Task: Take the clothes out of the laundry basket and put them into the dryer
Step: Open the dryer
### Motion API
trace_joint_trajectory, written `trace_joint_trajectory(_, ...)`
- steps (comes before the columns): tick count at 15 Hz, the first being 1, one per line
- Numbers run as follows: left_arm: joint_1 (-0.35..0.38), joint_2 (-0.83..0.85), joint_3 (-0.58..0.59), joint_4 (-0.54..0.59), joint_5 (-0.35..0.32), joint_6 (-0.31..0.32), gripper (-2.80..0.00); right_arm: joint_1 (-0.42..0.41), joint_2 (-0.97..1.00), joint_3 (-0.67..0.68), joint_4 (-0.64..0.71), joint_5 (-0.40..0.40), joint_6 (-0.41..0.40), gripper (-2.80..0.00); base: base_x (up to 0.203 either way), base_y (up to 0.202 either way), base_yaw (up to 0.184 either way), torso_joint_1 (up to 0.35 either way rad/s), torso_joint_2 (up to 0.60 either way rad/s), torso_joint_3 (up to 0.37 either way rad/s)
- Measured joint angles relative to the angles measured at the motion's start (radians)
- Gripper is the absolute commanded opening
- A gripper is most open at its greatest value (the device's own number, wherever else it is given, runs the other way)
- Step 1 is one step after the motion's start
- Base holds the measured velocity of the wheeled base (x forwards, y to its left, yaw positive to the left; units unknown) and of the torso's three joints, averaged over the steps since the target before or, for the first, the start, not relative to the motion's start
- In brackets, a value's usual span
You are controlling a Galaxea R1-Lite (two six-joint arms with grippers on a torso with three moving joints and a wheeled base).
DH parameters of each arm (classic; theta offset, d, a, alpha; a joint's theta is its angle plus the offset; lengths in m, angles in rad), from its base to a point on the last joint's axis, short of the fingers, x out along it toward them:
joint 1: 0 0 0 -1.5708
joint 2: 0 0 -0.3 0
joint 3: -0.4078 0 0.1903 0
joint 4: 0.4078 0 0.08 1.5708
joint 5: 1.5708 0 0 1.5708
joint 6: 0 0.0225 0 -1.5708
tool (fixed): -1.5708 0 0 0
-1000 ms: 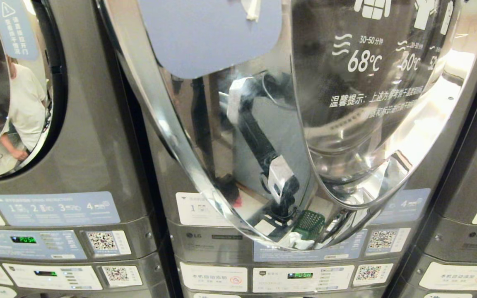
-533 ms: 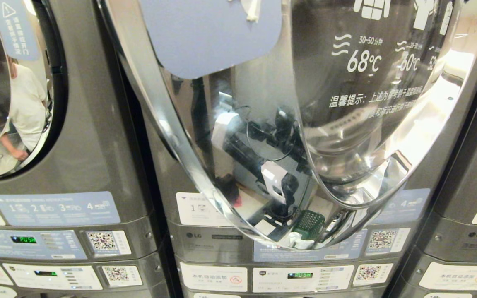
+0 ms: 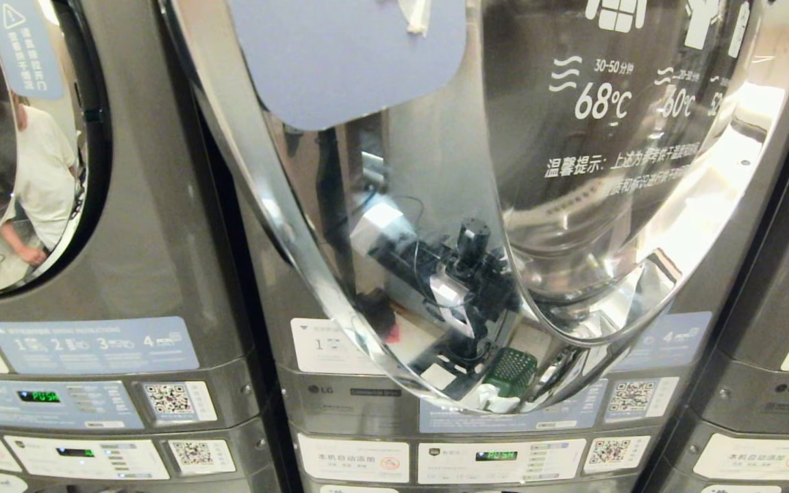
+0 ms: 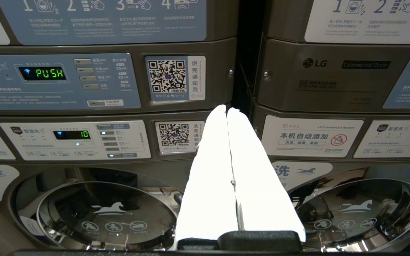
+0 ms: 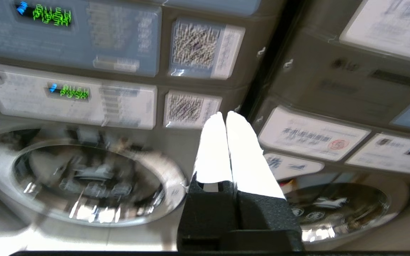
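The middle dryer's round door [image 3: 278,226], chrome-rimmed with a blue sticker, fills the head view; its lower rim covers part of the label strip beneath. Mirrored low in its glass are a green laundry basket [image 3: 512,370] and a black-and-white robot arm [image 3: 456,287]. No clothes show directly in any view. Neither arm shows directly in the head view. My left gripper [image 4: 226,108] is shut and empty, pointing at the gap between two machines. My right gripper [image 5: 225,114] is shut with nothing in it, aimed at a similar gap near the control panels.
Grey stacked machines stand side by side, with dryer panels [image 4: 59,80] reading PUSH above and washer doors [image 4: 105,213] below. The left dryer's door mirrors a person in a white shirt [image 3: 42,178]. Another machine [image 3: 778,383] stands at the right.
The arm mirrored in the door glass was stretched upward a second ago; it has folded down and drawn in low. The machines and door have not shifted.
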Motion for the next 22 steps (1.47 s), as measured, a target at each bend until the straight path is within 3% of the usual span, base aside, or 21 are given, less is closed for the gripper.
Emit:
trace_joint_trajectory(6, 0.001, 0.0, 0.0, 0.0, 0.0, 0.0, -2.8, 0.079, -0.099, 0.024, 0.036, 0.009, 0.019, -2.8, 0.0, 0.0, 0.0, 0.0, 0.0, 0.0)
trace_joint_trajectory(11, 0.001, 0.0, 0.0, 0.0, 0.0, -0.001, -2.8, 0.086, -0.254, 0.025, 0.039, 0.004, 0.04, -2.8, 0.0, 0.0, 0.0, 0.0, 0.0, 0.0)
trace_joint_trajectory(22, 0.001, 0.0, 0.001, -0.001, -0.003, 0.008, -2.8, 0.086, -0.279, 0.025, 0.042, -0.013, 0.057, -2.8, 0.0, 0.0, 0.0, 0.0, 0.0, 0.0)
